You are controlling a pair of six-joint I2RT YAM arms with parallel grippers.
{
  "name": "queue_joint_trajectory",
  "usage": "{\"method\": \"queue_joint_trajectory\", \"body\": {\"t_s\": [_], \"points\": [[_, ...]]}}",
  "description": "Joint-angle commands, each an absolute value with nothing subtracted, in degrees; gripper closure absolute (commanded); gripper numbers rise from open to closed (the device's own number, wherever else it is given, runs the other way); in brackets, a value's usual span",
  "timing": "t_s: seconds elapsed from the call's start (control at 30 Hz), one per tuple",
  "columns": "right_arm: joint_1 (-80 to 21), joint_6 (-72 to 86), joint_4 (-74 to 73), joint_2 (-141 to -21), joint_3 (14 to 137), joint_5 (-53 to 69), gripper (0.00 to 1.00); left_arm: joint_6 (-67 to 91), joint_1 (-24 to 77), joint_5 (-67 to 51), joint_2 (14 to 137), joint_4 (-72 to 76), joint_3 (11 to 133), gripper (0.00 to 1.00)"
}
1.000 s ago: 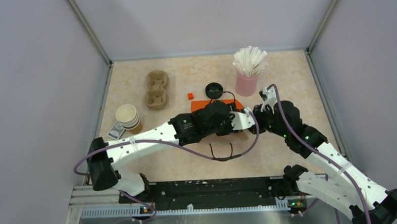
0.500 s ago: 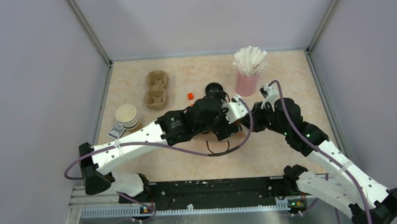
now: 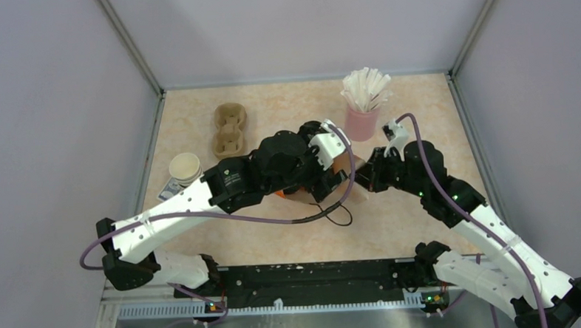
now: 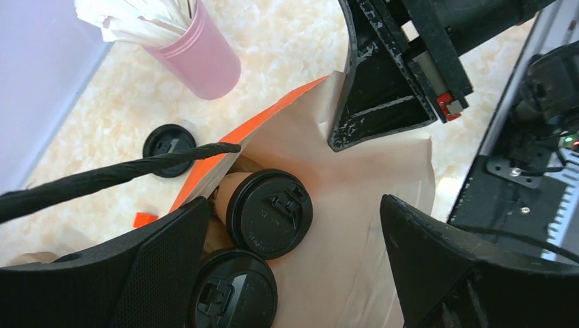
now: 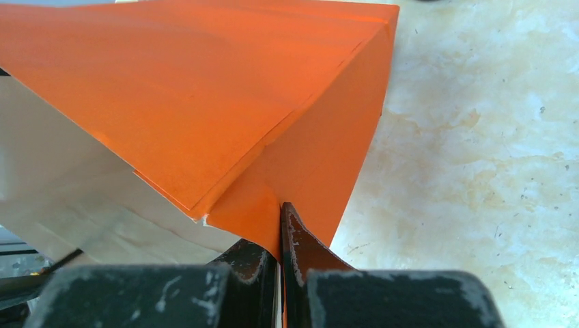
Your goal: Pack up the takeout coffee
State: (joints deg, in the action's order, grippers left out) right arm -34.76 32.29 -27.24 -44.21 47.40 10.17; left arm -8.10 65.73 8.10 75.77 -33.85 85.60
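In the left wrist view I look down into the open orange bag point(image 4: 355, 178) with its tan inside. Two takeout coffees with black lids stand in it side by side, one point(image 4: 270, 213) above the other point(image 4: 232, 290). My left gripper point(image 4: 293, 205) is open and empty, its fingers spread wide above the bag's mouth. In the top view it point(image 3: 325, 179) hangs over the bag point(image 3: 341, 160). My right gripper point(image 5: 280, 239) is shut on the bag's orange edge point(image 5: 300, 171) and holds it; it also shows in the top view point(image 3: 368, 177).
A pink cup of white straws point(image 3: 361, 120) stands behind the bag. A loose black lid point(image 4: 168, 147) and a small orange scrap point(image 4: 143, 220) lie on the table beside the bag. A cardboard cup carrier point(image 3: 229, 130) and a stack of lidless cups point(image 3: 186, 168) are at the left.
My left arm has risen higher above the bag. My right gripper has kept its hold on the bag's edge.
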Motion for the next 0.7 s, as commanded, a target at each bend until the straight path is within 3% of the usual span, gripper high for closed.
{"method": "queue_joint_trajectory", "body": {"t_s": [0.0, 0.5, 0.67], "points": [[-35.2, 33.9, -27.8, -43.8, 49.3, 10.2, 1.0, -3.1, 65.7, 6.9, 70.4, -31.0, 84.6, 0.01], [-35.2, 37.0, -27.3, -43.6, 49.4, 11.4, 1.0, 2.9, 65.7, -2.7, 63.9, -28.3, 71.9, 0.01], [-35.2, 37.1, -26.9, -43.8, 49.4, 11.6, 1.0, 3.0, 65.7, -5.8, 63.3, -30.1, 71.8, 0.09]]}}
